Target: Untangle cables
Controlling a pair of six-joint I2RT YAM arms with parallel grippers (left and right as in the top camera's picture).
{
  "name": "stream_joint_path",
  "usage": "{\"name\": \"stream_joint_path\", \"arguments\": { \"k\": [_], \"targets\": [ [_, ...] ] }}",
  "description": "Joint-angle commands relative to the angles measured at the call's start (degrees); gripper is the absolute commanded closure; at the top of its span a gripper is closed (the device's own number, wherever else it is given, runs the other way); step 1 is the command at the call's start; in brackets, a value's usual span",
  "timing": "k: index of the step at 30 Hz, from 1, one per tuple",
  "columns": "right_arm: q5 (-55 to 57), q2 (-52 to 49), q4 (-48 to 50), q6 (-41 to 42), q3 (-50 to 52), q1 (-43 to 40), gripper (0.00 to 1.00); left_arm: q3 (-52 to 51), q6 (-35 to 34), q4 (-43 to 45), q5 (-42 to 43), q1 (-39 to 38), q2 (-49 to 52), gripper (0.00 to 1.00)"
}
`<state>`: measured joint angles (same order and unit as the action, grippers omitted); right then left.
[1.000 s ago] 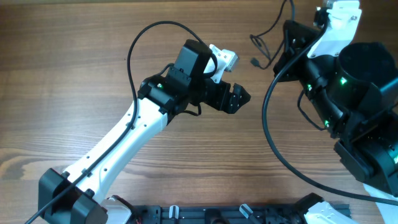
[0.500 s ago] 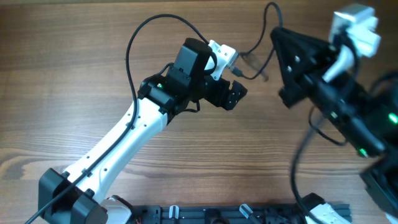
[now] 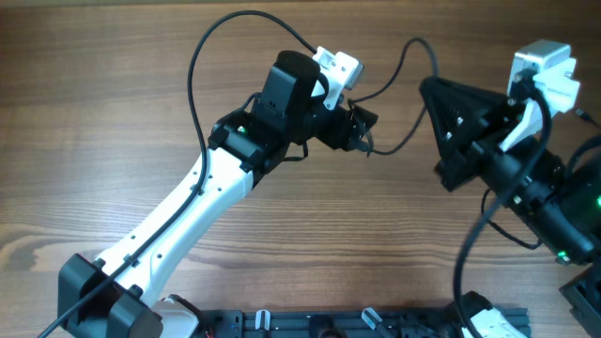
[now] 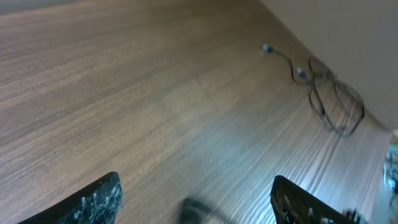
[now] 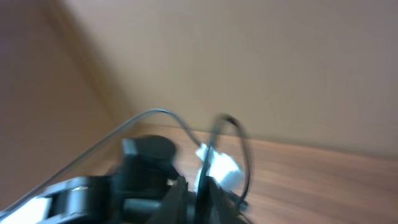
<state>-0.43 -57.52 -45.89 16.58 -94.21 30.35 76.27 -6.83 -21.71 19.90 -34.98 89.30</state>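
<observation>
A thin dark cable (image 3: 404,49) arcs in the air between the two arms. My right gripper (image 3: 424,86) points up-left with its jaws nearly together. In the blurred right wrist view the cable (image 5: 231,124) loops up by the left gripper's white bracket, and the right gripper (image 5: 198,186) is starting to open. My left gripper (image 3: 364,136) sits just left of the hanging strand, its fingers (image 4: 99,196) wide apart. A blurred dark shape lies low between them at the left gripper (image 4: 196,182). A second tangled cable (image 4: 333,102) lies on the table far ahead.
The thick black arm cable (image 3: 202,66) arches over the left arm. The table's far edge (image 4: 323,59) meets a pale wall just beyond the tangled cable. A black rail (image 3: 329,324) runs along the near table edge.
The right arm moved toward the near table edge, carrying the cable off the table. The left gripper shifted farther ahead.
</observation>
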Motion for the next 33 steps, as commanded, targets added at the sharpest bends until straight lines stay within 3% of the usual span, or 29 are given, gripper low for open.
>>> {"name": "stream_joint_path", "arguments": {
  "k": [1,4,7,9,12,14,15,19,22,26,27,33],
  "targets": [
    [9.4,-1.9,-2.8,0.1,-0.3,0.0,0.61,0.1,-4.6,1.6,-1.8,0.5,0.1,0.21],
    [9.4,-3.8,-5.5,0.2,-0.3,0.0,0.61,0.1,-5.7,2.5,-1.8,0.5,0.1,0.22],
    [9.4,-5.4,-6.8,0.6,-0.3,0.0,0.75,0.1,-6.1,3.4,-1.8,0.5,0.1,0.23],
    [9.2,-6.4,-7.2,0.6,-0.3,0.0,0.84,0.1,-6.1,3.6,-1.9,0.5,0.1,0.29],
    [9.7,-7.2,-7.4,0.5,-0.3,0.0,0.85,0.1,-7.5,3.5,-2.0,1.0,0.1,0.39],
    [12.4,-7.2,-7.5,0.6,-0.3,0.0,0.74,0.1,-8.7,3.1,-2.0,1.7,0.0,0.43],
    [15.0,-7.2,-7.8,1.4,-0.3,0.0,0.54,0.1,-9.2,2.8,-2.0,2.0,-0.1,0.44],
    [25.7,-7.3,-10.0,4.6,-0.3,0.0,0.00,0.1,-10.4,1.3,-0.9,3.3,-1.0,0.45],
    [27.7,-8.1,-11.6,4.6,-0.3,0.0,0.00,0.1,-10.4,1.9,3.8,3.8,-2.0,0.39],
    [21.2,-10.1,-13.7,3.4,-0.3,0.0,0.00,0.1,-10.4,4.1,9.2,3.8,-3.9,0.26],
    [17.4,-10.8,-14.3,0.5,-0.3,0.0,0.00,0.1,-10.3,4.4,10.1,3.8,-4.6,0.21],
    [-7.2,-14.9,-18.1,-18.9,-0.3,0.0,0.00,0.1,-9.9,4.3,10.3,4.1,-7.8,0.19]
  ]
}}
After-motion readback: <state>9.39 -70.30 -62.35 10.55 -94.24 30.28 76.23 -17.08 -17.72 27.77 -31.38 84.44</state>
